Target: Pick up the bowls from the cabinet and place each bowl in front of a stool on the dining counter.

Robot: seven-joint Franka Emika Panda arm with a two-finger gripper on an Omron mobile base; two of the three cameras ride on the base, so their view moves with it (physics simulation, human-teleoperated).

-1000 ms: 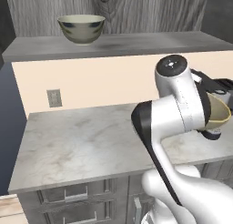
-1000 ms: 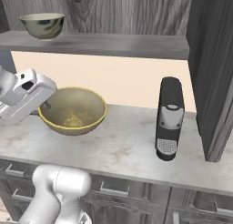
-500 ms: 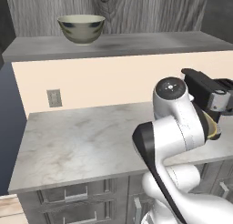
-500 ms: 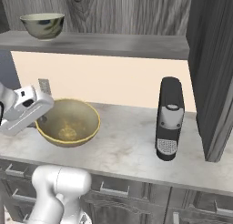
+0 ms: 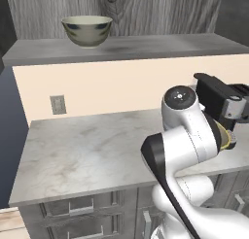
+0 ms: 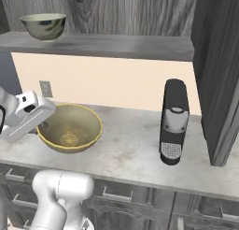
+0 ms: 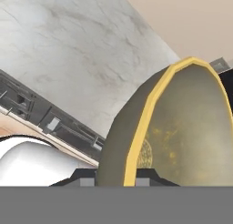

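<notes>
Grips the tan-olive bowl (image 6: 70,127) by its golden rim, pinched narrow in the gripper (image 7: 117,176) with one fingertip inside the wall and one outside, as seen at the bottom of the hand view. Carries it at centre left of the right base view, low over the marble-topped drawer counter (image 6: 135,149); cannot tell whether its foot touches the slab or hangs just above. Shows as a sliver of yellow rim (image 5: 225,137) at the right edge of the left base view, behind the white wrist. Has sunk lower in the frame over the last second and drifted a little leftward, with the hand keeping nearly the same angle to it, so reads as a carry away from the cabinet rather than a put-down. Means, by judgement, one bowl out and in transit, with neither stools nor dining counter met yet, and a drive or wide swing ahead. Looks deep and round, plain olive outside, mottled gold-brown inside, opening upward in the right base view. Leaves the patterned bowl (image 5: 87,30) on the cabinet shelf (image 5: 160,44) at upper left, upright and well apart from the held one, to be fetched afterwards. Passes well left of the black coffee machine (image 6: 173,121) on the same counter, near the tall cabinet door (image 6: 217,61).
</notes>
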